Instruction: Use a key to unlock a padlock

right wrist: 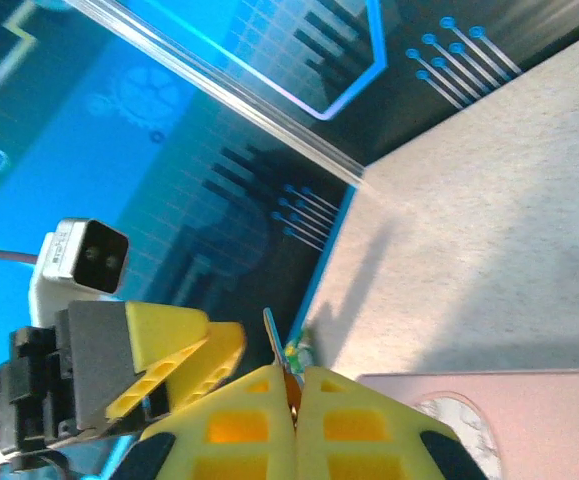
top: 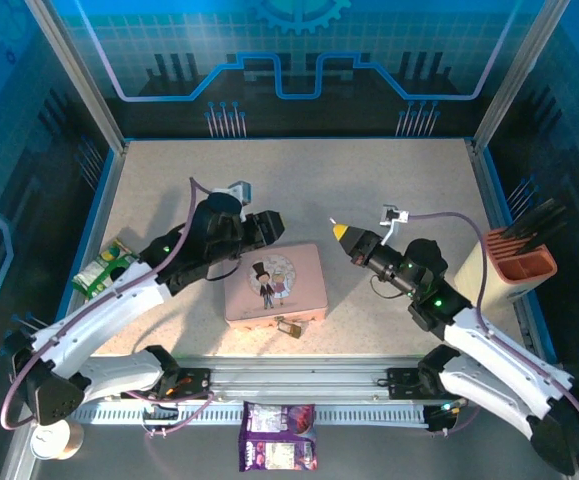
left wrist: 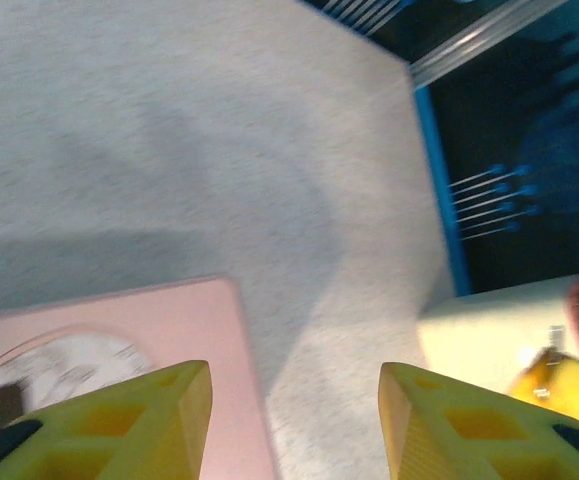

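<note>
The small brass padlock [top: 290, 327] lies on the table against the front edge of the pink tin [top: 274, 285]. My right gripper [top: 341, 232] hovers above the table just right of the tin's far corner. In the right wrist view it [right wrist: 291, 374] is shut on the key [right wrist: 271, 335], whose thin grey blade sticks out past the yellow fingertips. My left gripper [top: 272, 228] hangs over the tin's far left corner. In its wrist view it [left wrist: 294, 400] is open, nothing between the fingers, with the tin [left wrist: 99, 330] and bare table below.
A cream knife block [top: 514, 265] with an orange top stands at the right edge. A green packet [top: 104, 268] lies at the left edge. A purple packet [top: 277, 440] and a tape roll [top: 54, 438] sit below the front rail.
</note>
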Tool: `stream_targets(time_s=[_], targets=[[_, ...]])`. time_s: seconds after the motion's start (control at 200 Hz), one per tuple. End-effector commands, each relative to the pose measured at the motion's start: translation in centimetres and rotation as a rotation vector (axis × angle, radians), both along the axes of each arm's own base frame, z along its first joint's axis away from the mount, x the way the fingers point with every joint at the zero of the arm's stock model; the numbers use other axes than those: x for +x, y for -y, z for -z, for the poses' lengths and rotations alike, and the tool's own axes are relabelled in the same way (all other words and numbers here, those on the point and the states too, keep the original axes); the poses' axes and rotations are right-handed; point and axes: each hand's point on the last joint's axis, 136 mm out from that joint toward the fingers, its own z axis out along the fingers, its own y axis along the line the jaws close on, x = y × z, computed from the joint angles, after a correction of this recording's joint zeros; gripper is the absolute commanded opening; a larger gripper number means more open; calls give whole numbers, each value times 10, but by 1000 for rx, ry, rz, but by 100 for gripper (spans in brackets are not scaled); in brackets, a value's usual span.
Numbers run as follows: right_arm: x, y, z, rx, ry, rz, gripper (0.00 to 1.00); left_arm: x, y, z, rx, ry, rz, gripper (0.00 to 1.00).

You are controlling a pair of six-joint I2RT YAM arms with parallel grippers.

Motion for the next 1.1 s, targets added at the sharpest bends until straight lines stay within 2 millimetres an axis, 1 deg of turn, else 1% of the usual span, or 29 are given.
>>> stream_targets(time_s=[0.0, 0.12, 0.26, 0.33, 0.44, 0.505, 0.66, 0.75, 0.85, 0.961, 1.096], targets=[[-13, 18, 50, -321, -98, -7, 0, -55, -44, 59, 294, -275, -10, 50], [-19, 22, 61, -411, -124, -29, 0, -99, -34, 86, 378, -419, 62, 48], [-23, 24, 69, -422, -144, -34, 0, -149, -27, 107, 465, -536, 105, 49], [-24, 24, 74, -419, -153, -33, 0, -168, -21, 118, 474, -578, 115, 49], [-26, 23, 78, -407, -165, -42, 0, -187, -10, 139, 474, -612, 124, 50], [-28, 22, 80, -397, -169, -50, 0, -189, -3, 152, 447, -610, 118, 50], [-32, 24, 81, -385, -170, -47, 0, -174, 8, 172, 378, -534, 60, 50], [-34, 25, 80, -377, -167, -40, 0, -165, 18, 178, 361, -498, 49, 50], [-34, 26, 82, -367, -170, -31, 0, -157, 20, 184, 368, -467, 28, 51], [-35, 25, 84, -360, -175, -33, 0, -149, 21, 197, 362, -466, 7, 52], [-37, 24, 86, -361, -180, -37, 0, -135, 28, 205, 367, -438, 9, 52]])
